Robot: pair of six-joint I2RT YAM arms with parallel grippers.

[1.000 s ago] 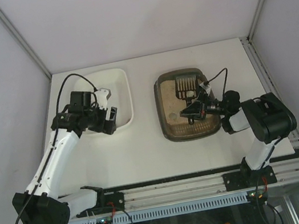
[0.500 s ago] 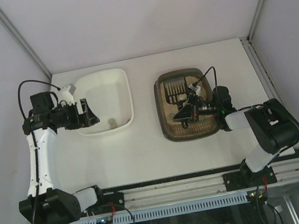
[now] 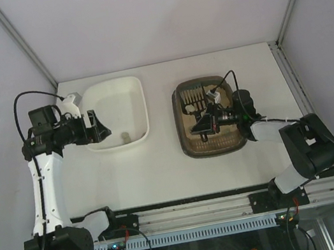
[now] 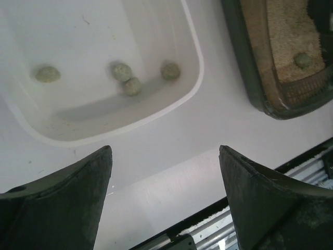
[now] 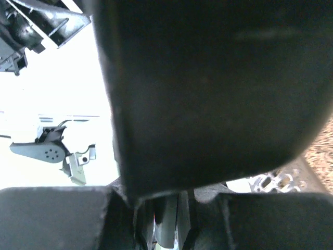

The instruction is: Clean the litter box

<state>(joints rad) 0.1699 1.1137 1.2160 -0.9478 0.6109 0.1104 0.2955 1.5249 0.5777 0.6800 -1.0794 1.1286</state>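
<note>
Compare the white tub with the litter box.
The white tub is plain white; the litter box is dark brown. The tub holds four greenish clumps on a bare floor; the litter box holds sandy litter and a slotted scoop. Both are rounded rectangular trays of similar size.

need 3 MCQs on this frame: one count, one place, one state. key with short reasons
1. How many clumps lie in the white tub? A) two B) four C) six
2. Where is the scoop? A) in the white tub B) over the litter box C) out of view
3. How is the left pincer? A) shut on a clump B) shut on the tub's rim C) open, empty

Key:
1 B: the left wrist view shows four greenish lumps on the tub floor.
2 B: the top view shows its slotted head above the litter, held by the right pincer.
3 C: its fingers stand wide apart with nothing between.
</note>
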